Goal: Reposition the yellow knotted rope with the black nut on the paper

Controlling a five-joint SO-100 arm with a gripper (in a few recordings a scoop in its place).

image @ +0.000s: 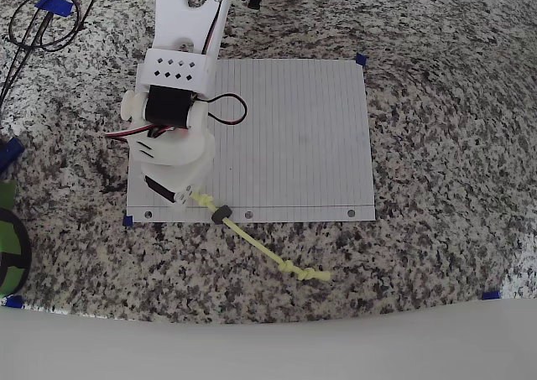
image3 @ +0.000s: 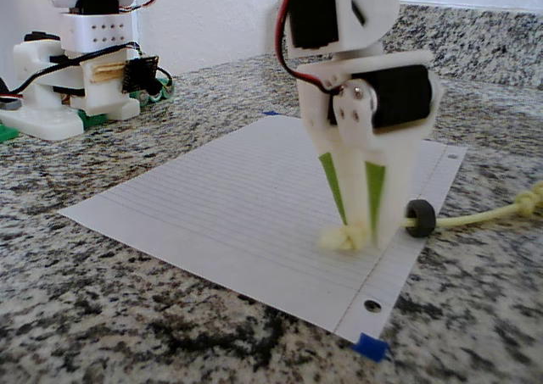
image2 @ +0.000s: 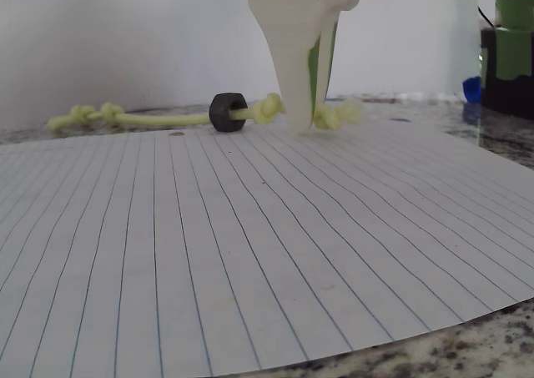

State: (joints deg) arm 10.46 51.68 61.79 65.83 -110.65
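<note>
— Slippage is the risk to be expected here. The yellow knotted rope (image3: 346, 236) is pinched by the gripper (image3: 356, 228) right at its end knot, so only a small bite of cord is held between the fingers. If the cord is dragged quickly, it could be pulled free.

— What else could be disturbed?

— The paper (image: 294, 137) itself. The fingertips are set down at or very near the sheet's punched edge, as judged from the fixed view; if the sheet is scraped during a drag, it could be shifted or creased, though blue tape (image3: 370, 347) is seen at its corners.

— And the black nut (image: 221, 215)?

— It is threaded on the cord just beside the gripper, close to the paper's edge. It could be slid along the cord toward the far knot as the rope is moved, or snagged on that edge.

— Where is the rope placed relative to the claw?

— One knotted end is clamped in the closed fingers on the sheet. From there the cord is run off the paper across the granite counter (image: 436, 229), its other knotted end well apart from the gripper.
</note>
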